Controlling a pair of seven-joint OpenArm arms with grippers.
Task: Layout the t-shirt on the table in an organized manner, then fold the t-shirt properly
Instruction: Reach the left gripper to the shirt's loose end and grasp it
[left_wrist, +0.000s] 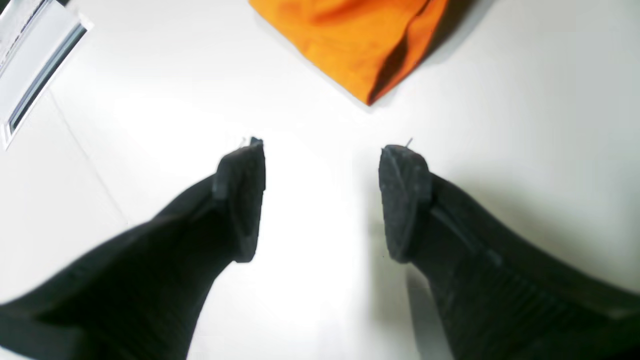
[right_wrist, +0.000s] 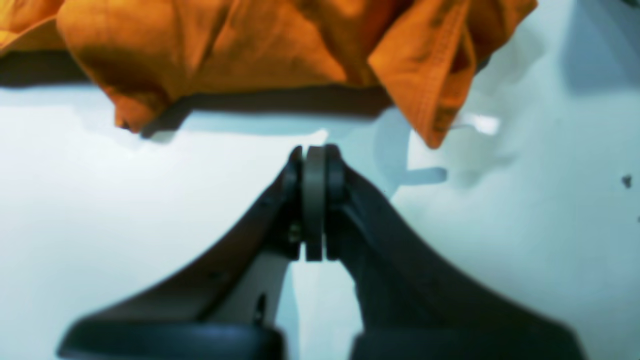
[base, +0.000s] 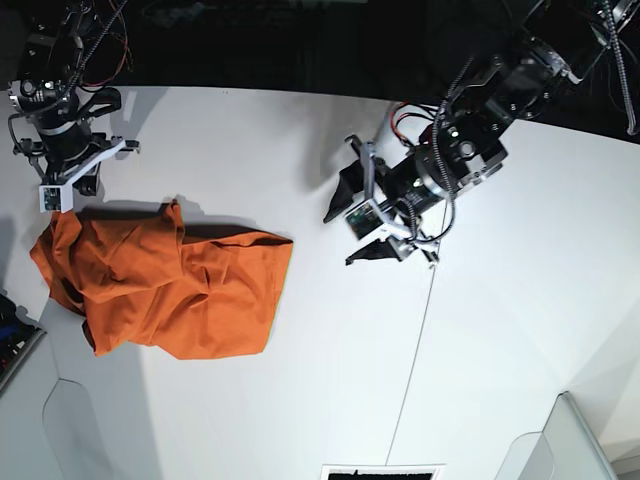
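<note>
The t-shirt (base: 165, 285) lay bunched at the table's (base: 500, 330) nine o'clock side, long axis running three to nine. The right gripper (base: 57, 196), pinched shut on nothing, hung at its twelve o'clock edge and looked nearer. The left gripper (base: 345, 225) gaped empty, well apart at three o'clock.

T-shirt (base: 165, 290) crumpled on table (base: 500, 330), base-view left, well apart from seam (base: 415, 350).

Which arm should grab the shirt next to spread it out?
Probably the left gripper: its jaws are open with the t-shirt corner just ahead. The right gripper is closer, at the bunched edge, but shut with nothing between its fingers.
</note>
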